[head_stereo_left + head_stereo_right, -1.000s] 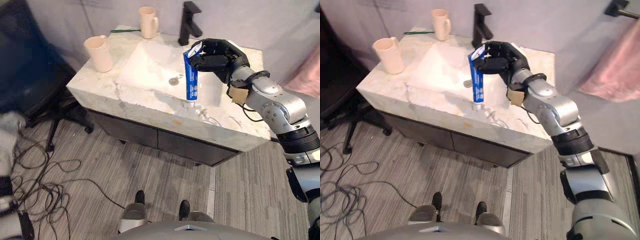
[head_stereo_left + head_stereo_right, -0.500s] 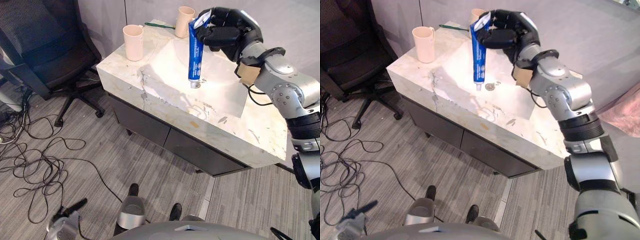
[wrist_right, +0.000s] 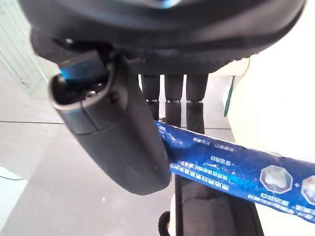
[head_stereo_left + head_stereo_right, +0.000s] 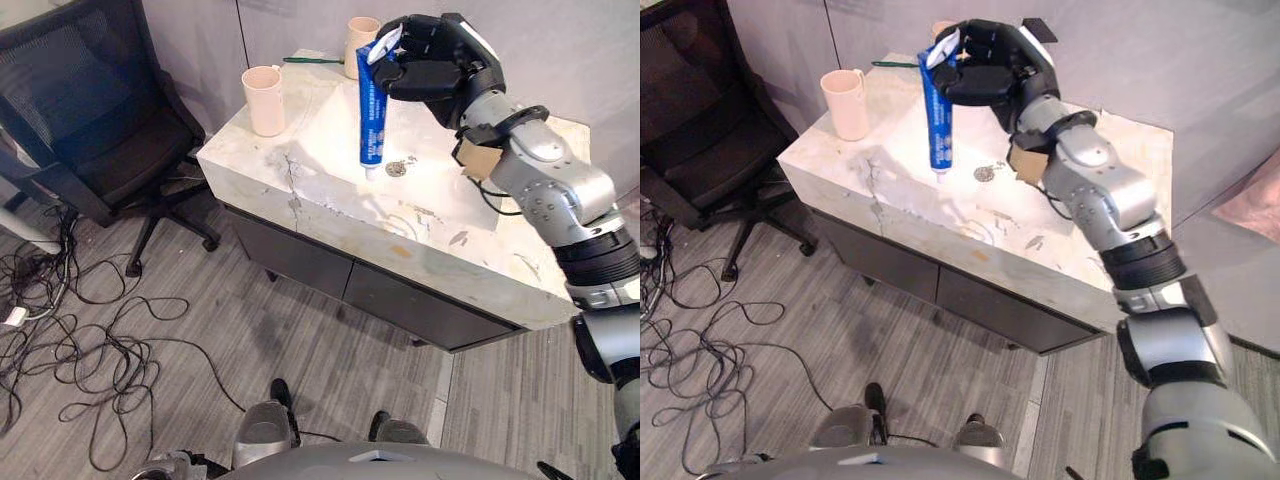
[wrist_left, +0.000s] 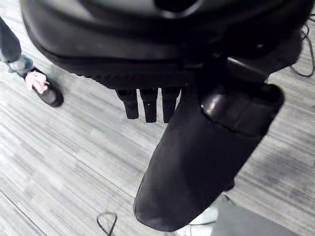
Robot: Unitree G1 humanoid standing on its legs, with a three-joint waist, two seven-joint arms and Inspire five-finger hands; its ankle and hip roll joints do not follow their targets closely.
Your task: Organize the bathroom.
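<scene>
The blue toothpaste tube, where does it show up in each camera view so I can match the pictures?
Left eye view: toothpaste tube hangs upright, cap down, upper centre, its top pinched in the right hand above the sink basin.
Right eye view: tube upper centre-left, same pinch.
Right wrist view: tube runs across, between thumb and fingers.
Left wrist view: not in it.
Shared landmark: the nearer cream mug at the counter's left corner.

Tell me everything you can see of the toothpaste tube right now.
The toothpaste tube is a blue, glossy soft tube with white print and a white cap at its lower end. It hangs upright, cap down, over the sink basin, and the cap looks clear of it. Its flat crimped top is pinched by the right hand; in the right wrist view the thumb and fingers close on it. Nothing else touches it.
</scene>
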